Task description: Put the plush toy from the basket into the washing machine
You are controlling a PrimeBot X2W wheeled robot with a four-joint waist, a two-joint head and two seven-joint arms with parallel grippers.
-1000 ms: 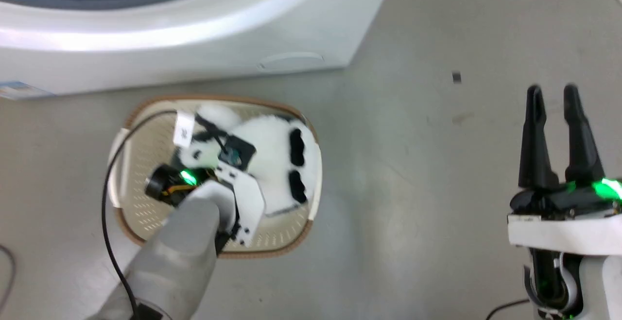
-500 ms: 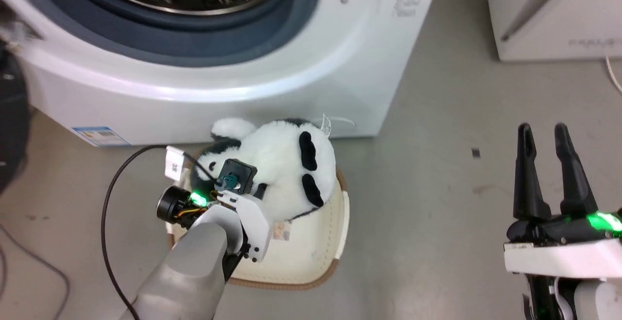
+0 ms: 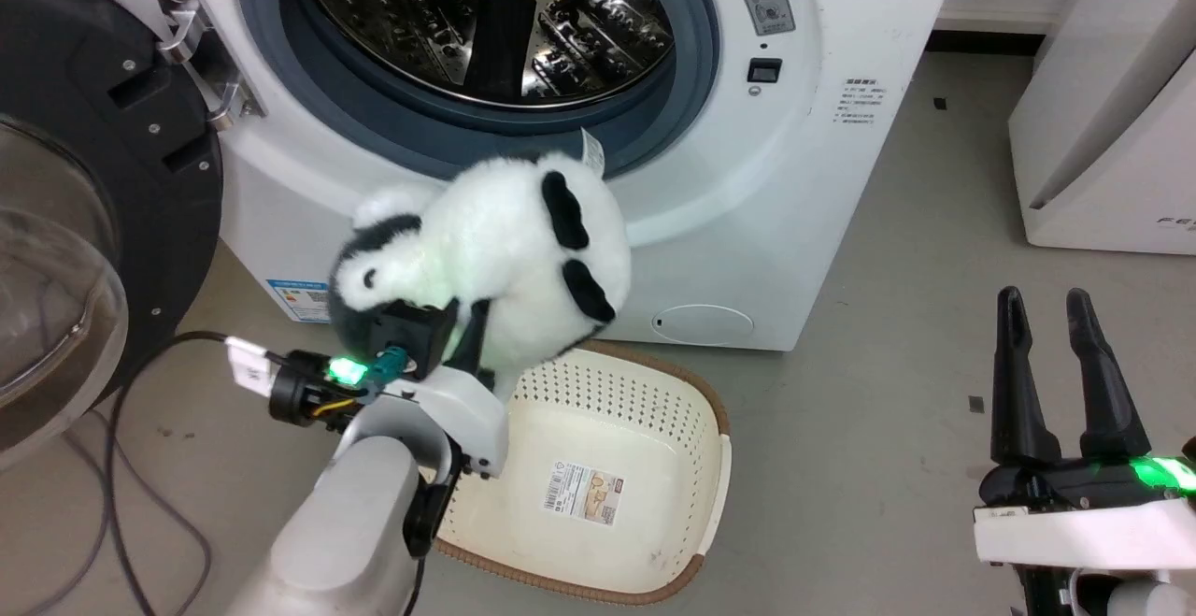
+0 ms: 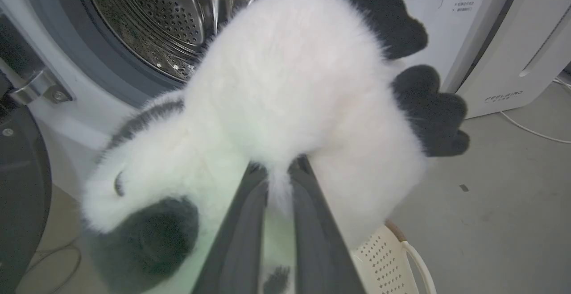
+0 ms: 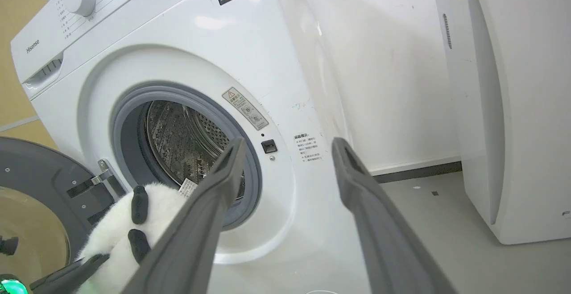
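Plush toy (image 3: pixel 505 251) in grip of left claw (image 4: pixel 279 171), above basket (image 3: pixel 607 392)

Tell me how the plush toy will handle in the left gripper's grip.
Probably soft and floppy: the plush toy bulges around the left gripper, which pinches only a fur tuft. Likely light for its bulk: one pinch holds it aloft. It may slip or swing.

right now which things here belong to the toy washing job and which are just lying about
Part of the job:
plush toy, pinched in the left tool
basket, empty, on the floor
washing machine, door open

Just lying about:
white appliance to the right
white cord on the floor beside it
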